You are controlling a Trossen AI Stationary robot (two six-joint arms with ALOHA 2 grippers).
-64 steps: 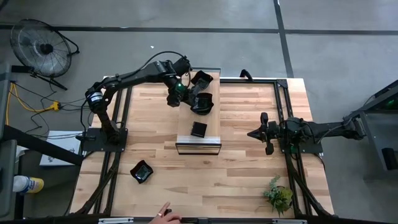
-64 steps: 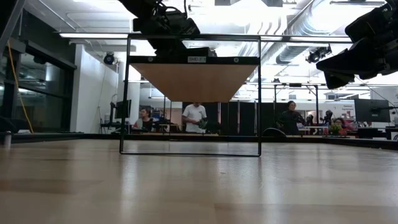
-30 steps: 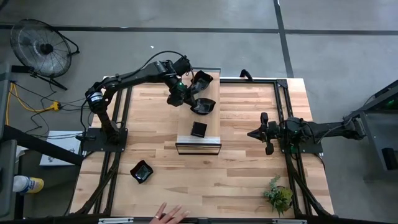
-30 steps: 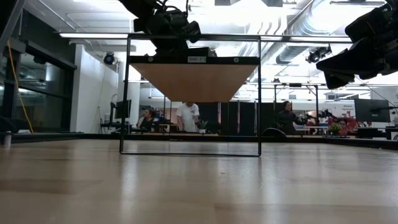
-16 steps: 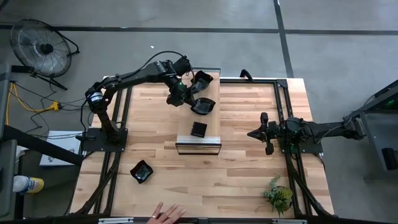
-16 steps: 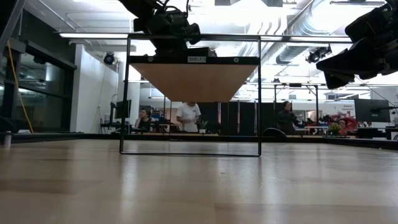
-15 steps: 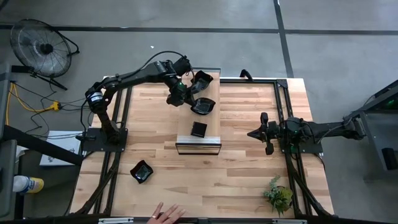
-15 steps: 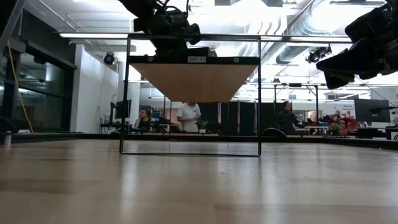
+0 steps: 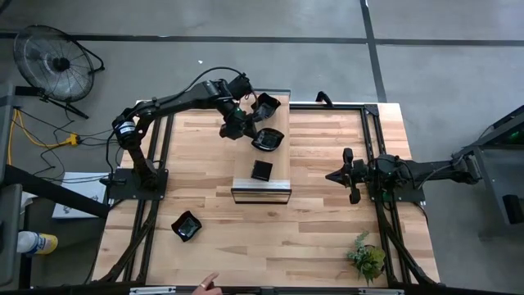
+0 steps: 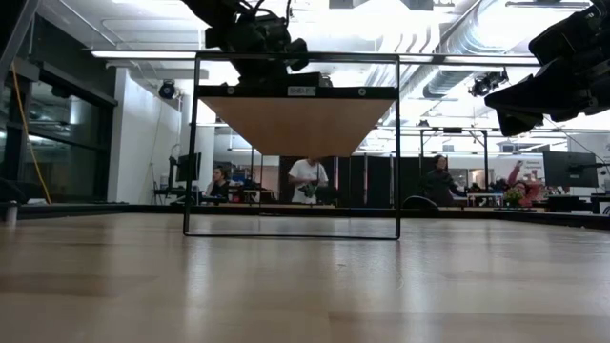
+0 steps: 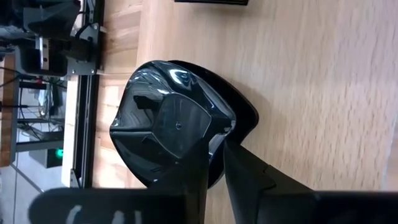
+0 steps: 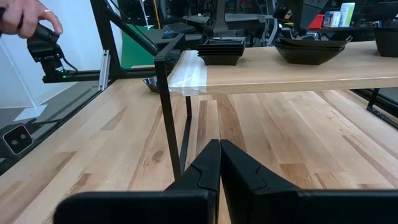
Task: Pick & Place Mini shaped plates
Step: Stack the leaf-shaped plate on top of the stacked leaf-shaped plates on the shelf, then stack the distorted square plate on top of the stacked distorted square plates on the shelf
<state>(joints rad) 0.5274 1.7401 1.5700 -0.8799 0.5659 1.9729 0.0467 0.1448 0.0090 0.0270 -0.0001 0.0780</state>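
Mini shaped plates, small glossy black dishes of varied outline, are spread over the scene: the one at the left gripper sits on another on the top of a raised light-wood shelf on a thin black frame (image 9: 281, 164), a third dish (image 9: 266, 104) lies near the shelf's far end, a square one (image 9: 262, 170) near its front end, and a fifth (image 9: 187, 226) rests on the pale wooden table (image 9: 319, 238) well apart from the rest. The left gripper (image 11: 214, 152) has just eased open at the rim of the first dish (image 11: 177, 127), one finger inside the bowl and one outside, with the dish apparently resting on the one beneath it. Such a dish looks rigid, light and slick, probably brittle if dropped, so the thin rim is the sensible place to hold it, squarely and without twisting. The right gripper (image 12: 220, 147) waits over the table's right side, its fingers pressed together on nothing. A person's hand (image 9: 206, 286) shows at the table's front edge, beside no dish.
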